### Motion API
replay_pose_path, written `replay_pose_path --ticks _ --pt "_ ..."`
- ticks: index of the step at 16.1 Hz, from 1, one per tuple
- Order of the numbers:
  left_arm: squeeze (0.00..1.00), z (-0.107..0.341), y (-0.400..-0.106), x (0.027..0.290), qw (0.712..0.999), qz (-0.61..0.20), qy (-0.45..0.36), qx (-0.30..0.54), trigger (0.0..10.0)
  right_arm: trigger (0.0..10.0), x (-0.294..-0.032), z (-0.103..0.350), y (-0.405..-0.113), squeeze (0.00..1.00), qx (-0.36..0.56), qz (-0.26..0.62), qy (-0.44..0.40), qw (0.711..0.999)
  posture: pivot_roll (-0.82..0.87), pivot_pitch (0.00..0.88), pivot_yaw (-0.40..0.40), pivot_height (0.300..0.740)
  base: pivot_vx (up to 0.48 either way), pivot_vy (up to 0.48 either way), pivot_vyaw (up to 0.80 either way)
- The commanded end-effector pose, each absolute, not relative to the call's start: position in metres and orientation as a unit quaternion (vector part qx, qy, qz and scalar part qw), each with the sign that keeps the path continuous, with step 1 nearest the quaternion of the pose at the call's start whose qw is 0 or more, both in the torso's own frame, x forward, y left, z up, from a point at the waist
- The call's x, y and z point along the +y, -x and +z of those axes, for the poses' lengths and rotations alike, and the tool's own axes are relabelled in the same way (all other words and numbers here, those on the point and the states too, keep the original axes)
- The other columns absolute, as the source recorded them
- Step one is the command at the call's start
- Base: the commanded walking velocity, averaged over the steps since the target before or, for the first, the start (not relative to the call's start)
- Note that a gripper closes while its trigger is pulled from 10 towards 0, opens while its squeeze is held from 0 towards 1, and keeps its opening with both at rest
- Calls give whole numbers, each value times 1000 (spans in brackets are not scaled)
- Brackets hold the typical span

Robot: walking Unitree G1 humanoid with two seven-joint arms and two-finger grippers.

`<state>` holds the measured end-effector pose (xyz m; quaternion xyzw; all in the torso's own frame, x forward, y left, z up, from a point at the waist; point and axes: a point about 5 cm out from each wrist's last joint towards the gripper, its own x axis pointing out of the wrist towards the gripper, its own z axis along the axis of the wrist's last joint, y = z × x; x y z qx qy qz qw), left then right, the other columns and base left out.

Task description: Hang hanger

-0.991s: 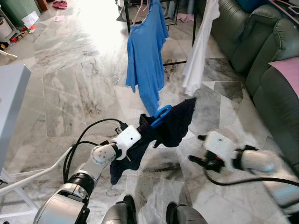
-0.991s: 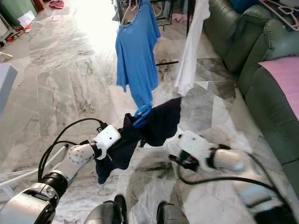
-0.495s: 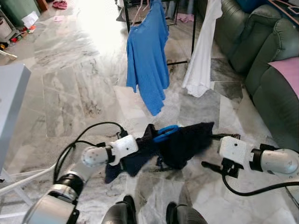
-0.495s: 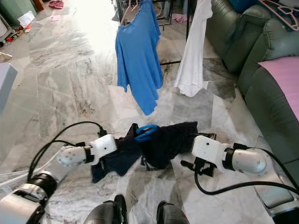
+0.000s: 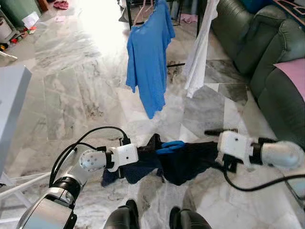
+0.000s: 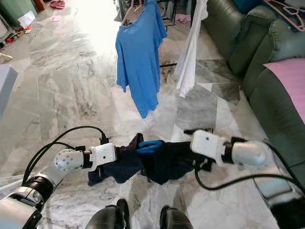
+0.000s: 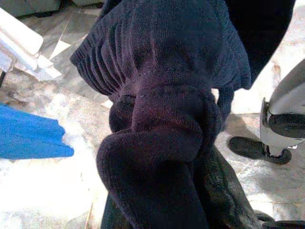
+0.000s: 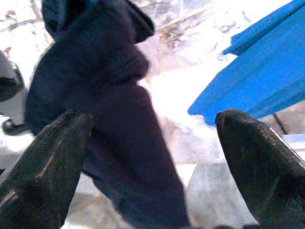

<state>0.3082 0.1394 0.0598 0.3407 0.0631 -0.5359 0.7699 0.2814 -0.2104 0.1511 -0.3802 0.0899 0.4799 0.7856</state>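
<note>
Left hand [image 5: 143, 160] is gripping the dark garment [image 5: 183, 160] on its blue hanger [image 5: 170, 146], held at knee height. Right hand [image 8: 152, 143] — fingers spread — is closing in on the far edge; rack [image 5: 129, 12] well ahead, hanging not begun.

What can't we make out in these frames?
- Blue hanger: mostly buried in the dark garment in the head views, so its shape is unclear.
- Left gripper: jaws wrapped in cloth in the left wrist view.
- Clothes rack: top bar cut off by the upper edge.
- Right gripper: open, contact with garment unclear.
</note>
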Motion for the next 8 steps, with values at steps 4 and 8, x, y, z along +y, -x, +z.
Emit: replay_pose_path --ticks 4,8 --pt "0 67 -306 130 763 -555 -330 24 0 10000 -219 136 -279 710 138 502 342 783 -182 231 37 740 0 0 0" --pt "0 74 -307 116 750 -573 -330 -8 0 10000 -219 116 -274 0 181 531 312 767 -182 231 37 740 0 0 0"
